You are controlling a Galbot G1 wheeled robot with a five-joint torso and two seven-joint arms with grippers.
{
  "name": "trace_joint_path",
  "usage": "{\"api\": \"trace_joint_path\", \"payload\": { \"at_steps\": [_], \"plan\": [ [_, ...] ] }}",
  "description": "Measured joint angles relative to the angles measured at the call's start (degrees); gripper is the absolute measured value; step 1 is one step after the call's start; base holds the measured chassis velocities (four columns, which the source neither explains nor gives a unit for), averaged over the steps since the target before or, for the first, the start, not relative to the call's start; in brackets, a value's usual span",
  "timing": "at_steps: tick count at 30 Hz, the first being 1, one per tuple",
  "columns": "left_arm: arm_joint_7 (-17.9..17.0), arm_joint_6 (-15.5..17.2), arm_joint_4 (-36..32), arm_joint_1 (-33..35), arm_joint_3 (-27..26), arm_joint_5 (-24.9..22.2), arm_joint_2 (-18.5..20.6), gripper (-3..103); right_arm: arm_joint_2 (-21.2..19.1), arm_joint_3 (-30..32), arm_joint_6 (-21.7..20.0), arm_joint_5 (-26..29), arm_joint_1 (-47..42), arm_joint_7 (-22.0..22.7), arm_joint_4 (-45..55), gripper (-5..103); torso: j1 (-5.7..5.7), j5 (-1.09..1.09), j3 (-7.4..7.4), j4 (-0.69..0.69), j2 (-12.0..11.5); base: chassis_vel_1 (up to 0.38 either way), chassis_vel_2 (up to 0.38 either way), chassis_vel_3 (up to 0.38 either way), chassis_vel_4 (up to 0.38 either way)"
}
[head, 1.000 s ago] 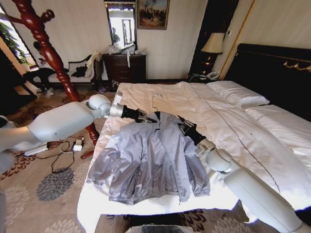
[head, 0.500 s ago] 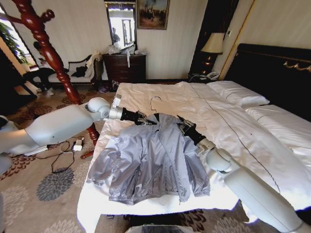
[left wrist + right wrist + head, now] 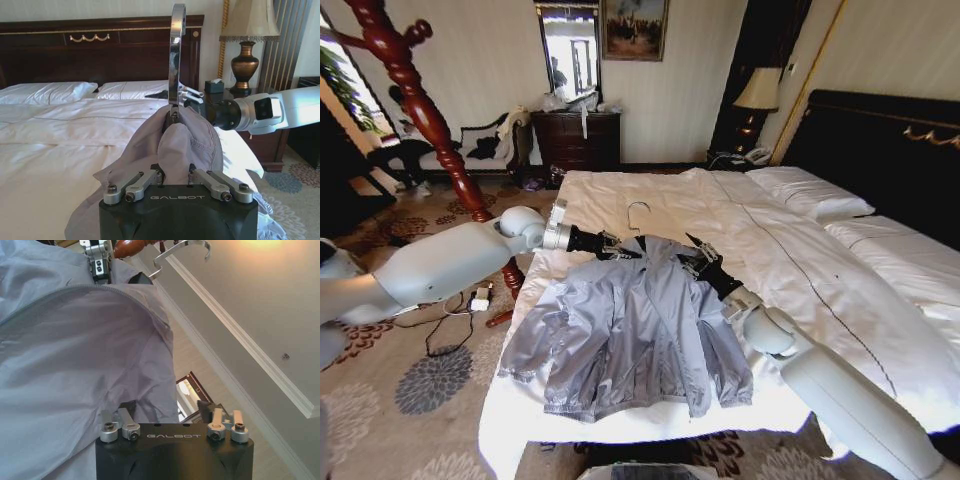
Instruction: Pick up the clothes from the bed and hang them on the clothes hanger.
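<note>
My jacket point(image 3: 630, 335) is held up at the shoulders over the near part of the bed point(image 3: 820, 270), with its sleeves out to the sides and its bottom edge close to the foot of the bed. The black hanger point(image 3: 638, 228) is tucked inside it at the shoulders, and the little silver hook sticks up past the collar.

My left gripper point(image 3: 620, 246) is at the jacket's left shoulder. In my left wrist view the grey cloth is bunched up between the fingers point(image 3: 142, 181), so it is pinching the jacket there. My right gripper point(image 3: 692, 260) is at the other shoulder. In my right wrist view the cloth comes down between those fingers point(image 3: 120, 427) too, but the gripper is opening to let go of the jacket.

The bed is very wide, with a white cover and a thin dark line sewn across it. White pillows point(image 3: 810, 192) sit by the black headboard point(image 3: 885, 140).

Around the bed there is a flowery carpet point(image 3: 410, 400). A tall red-brown wooden coat stand point(image 3: 420, 110) rises on my left. By the far wall are a dark dresser point(image 3: 588, 140), a mirror point(image 3: 570, 50), a painting point(image 3: 635, 28) and a lamp point(image 3: 758, 92).
</note>
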Motion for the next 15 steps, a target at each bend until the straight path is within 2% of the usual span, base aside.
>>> {"api": "trace_joint_path", "payload": {
  "at_steps": [2,3,5,6,8,12,14,15],
  "plan": [
    [-0.6,0.0,0.1,0.5,-0.4,0.0,0.2,16,-0.2,0.2,-0.2,0.3,-0.3,0.0,0.2,79,0.0,0.0,0.0,0.0,0.0,0.0,0.0,0.0,0.0],
    [-1.0,0.0,0.2,1.0,-1.0,0.1,0.3,16,-0.3,0.3,-0.3,0.6,-0.5,0.1,0.4,79,0.0,0.0,0.0,0.0,0.0,0.0,0.0,0.0,0.0],
    [-1.5,0.0,0.2,1.9,-2.0,0.1,0.5,16,-0.6,0.5,-0.7,1.3,-0.9,0.3,0.7,90,0.0,0.0,0.0,0.0,0.0,0.0,0.0,0.0,0.0],
    [-1.5,0.0,0.2,1.9,-2.0,0.1,0.5,16,-0.6,0.5,-0.7,1.3,-0.9,0.3,0.7,90,0.0,0.0,0.0,0.0,0.0,0.0,0.0,0.0,0.0],
    [-2.2,0.0,0.1,3.3,-3.6,0.2,1.0,16,-1.2,0.9,-1.1,2.0,-1.4,0.6,1.1,98,0.0,0.0,0.0,-0.01,0.0,0.0,0.0,0.0,0.0],
    [-2.9,0.0,-0.1,4.6,-5.2,0.3,1.6,16,-1.8,1.0,-1.5,3.4,-1.7,0.8,1.8,100,0.0,0.0,0.0,0.0,0.0,0.0,0.0,0.0,0.0],
    [-3.3,0.0,-0.4,5.7,-6.4,0.3,2.3,16,-2.2,1.1,-2.5,6.9,-2.1,1.2,2.5,100,0.0,-0.01,0.0,0.0,0.0,0.0,0.0,0.0,0.0],
    [-3.3,0.0,-0.4,5.7,-6.4,0.3,2.3,16,-2.2,1.1,-2.5,6.9,-2.1,1.2,2.5,100,0.0,-0.01,0.0,0.0,0.0,0.0,0.0,0.0,0.0]
  ]
}}
